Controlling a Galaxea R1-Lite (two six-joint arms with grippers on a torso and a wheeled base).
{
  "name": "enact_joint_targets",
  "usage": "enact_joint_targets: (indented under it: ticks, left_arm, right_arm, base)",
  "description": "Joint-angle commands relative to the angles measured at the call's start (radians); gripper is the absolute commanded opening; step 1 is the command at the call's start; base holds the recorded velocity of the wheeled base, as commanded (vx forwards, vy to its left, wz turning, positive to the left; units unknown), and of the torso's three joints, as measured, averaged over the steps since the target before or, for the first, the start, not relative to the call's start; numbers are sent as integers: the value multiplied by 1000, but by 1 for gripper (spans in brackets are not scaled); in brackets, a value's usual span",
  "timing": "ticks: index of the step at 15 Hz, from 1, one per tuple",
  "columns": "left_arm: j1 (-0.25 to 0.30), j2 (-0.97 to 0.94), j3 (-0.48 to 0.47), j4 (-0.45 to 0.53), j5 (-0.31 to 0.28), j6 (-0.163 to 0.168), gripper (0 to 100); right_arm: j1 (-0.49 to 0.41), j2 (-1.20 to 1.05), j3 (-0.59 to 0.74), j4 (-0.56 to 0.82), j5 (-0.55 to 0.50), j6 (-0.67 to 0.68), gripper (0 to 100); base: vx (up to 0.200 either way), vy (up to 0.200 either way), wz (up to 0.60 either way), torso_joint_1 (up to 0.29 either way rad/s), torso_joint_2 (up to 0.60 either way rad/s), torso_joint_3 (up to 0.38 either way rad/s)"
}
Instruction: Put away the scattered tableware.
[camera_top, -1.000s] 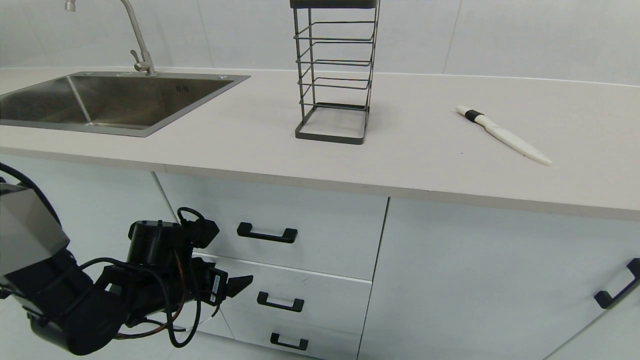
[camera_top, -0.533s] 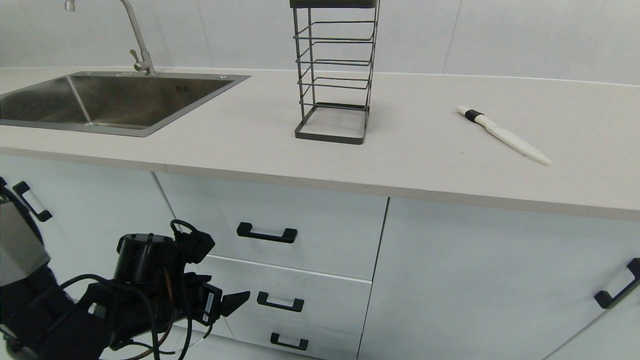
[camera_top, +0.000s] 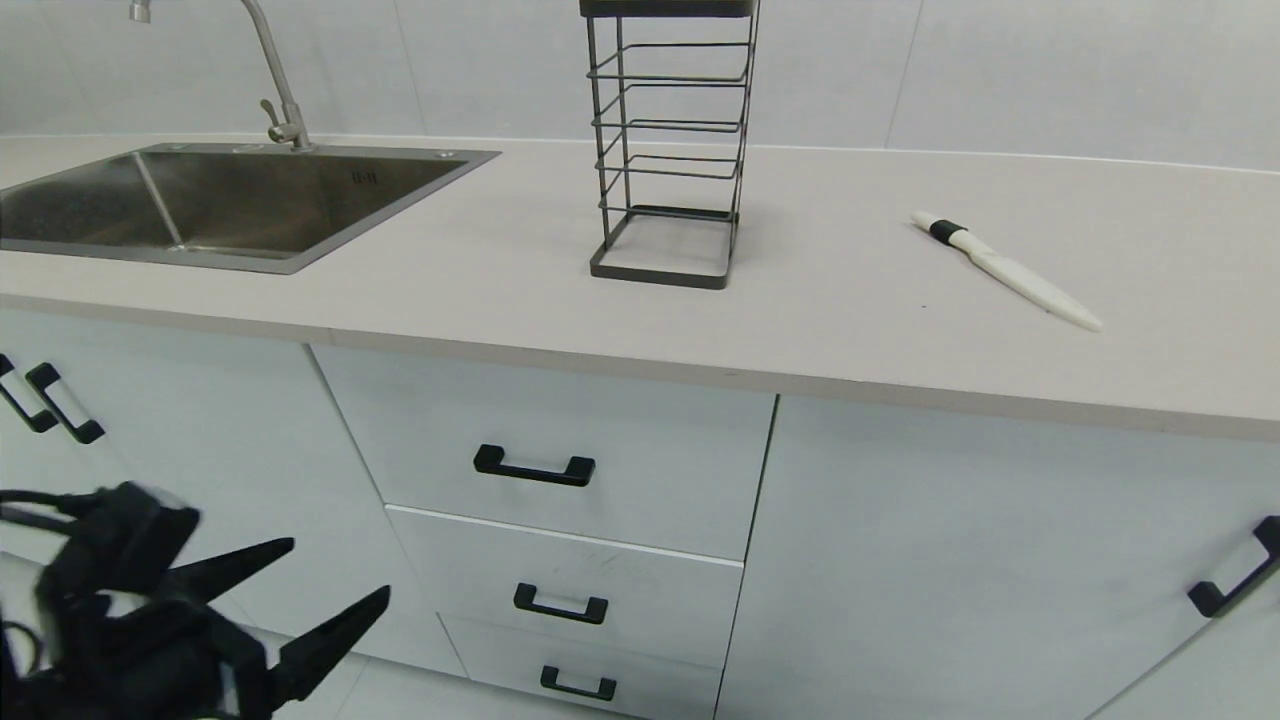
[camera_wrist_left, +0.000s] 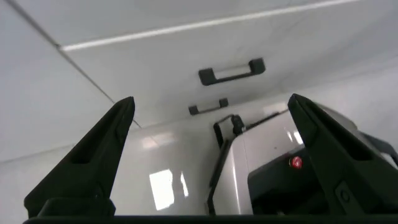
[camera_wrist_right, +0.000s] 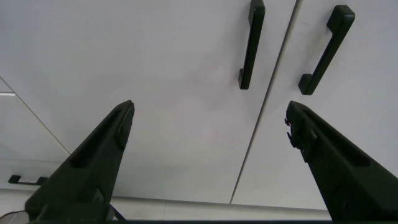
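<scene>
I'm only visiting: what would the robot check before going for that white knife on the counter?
1. Left hand open, holding nothing: ok.
2. Right hand open, holding nothing: ok.
3. White knife with black band lying free on the pale countertop: ok.
4. Black wire rack standing upright: ok.
5. Hands near the knife: not ok; both face the white cabinet fronts below the counter.

Countertop (camera_top: 850, 325), wire rack (camera_top: 668, 126), white knife (camera_top: 1005, 271)
</scene>
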Motion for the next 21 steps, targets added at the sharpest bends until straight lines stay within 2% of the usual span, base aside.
enact_joint_targets:
  ticks: [1, 2, 5, 6, 7, 9, 12, 14, 16, 19, 21]
  left_arm:
    - [97, -641, 43, 212, 0, 12, 100]
    - [106, -743, 43, 289, -2, 29, 100]
    - [103, -1038, 43, 585, 0, 18, 100]
    - [104, -1061, 44, 648, 0, 9, 100]
    - [106, -1055, 44, 666, 9, -7, 100]
    - [104, -1055, 44, 792, 86, 7, 100]
    - [106, -1055, 44, 786, 130, -45, 100]
    - [106, -1055, 44, 788, 165, -31, 100]
    - [111, -1055, 44, 788, 184, -43, 100]
    - [241, -1121, 44, 788, 185, -37, 100]
    - [236, -1139, 44, 788, 187, -39, 100]
  right_arm:
    - [0, 2, 0, -1, 0, 0, 100]
    - [0, 2, 0, -1, 0, 0, 100]
    - [0, 2, 0, -1, 0, 0, 100]
    - [0, 2, 0, -1, 0, 0, 100]
    - [0, 2, 0, -1, 0, 0, 100]
    - [2, 2, 0, -1, 0, -2, 100]
    - [3, 2, 0, -1, -1, 0, 100]
    - [3, 2, 0, 1, -1, 0, 100]
    - [3, 2, 0, -1, -1, 0, 100]
    - [3, 2, 0, -1, -1, 0, 100]
    - [3, 2, 0, 1, -1, 0, 100]
  base:
    - [0, 0, 0, 0, 0, 0]
    - [0, 0, 0, 0, 0, 0]
    - [0, 0, 0, 0, 0, 0]
    - [0, 0, 0, 0, 0, 0]
    - [0, 0, 0, 0, 0, 0]
    - [0, 0, 0, 0, 0, 0]
    - [0, 0, 0, 0, 0, 0]
    - [0, 0, 0, 0, 0, 0]
    - [0, 0, 0, 0, 0, 0]
    - [0, 0, 0, 0, 0, 0]
    - [0, 0, -600, 2, -2, 7]
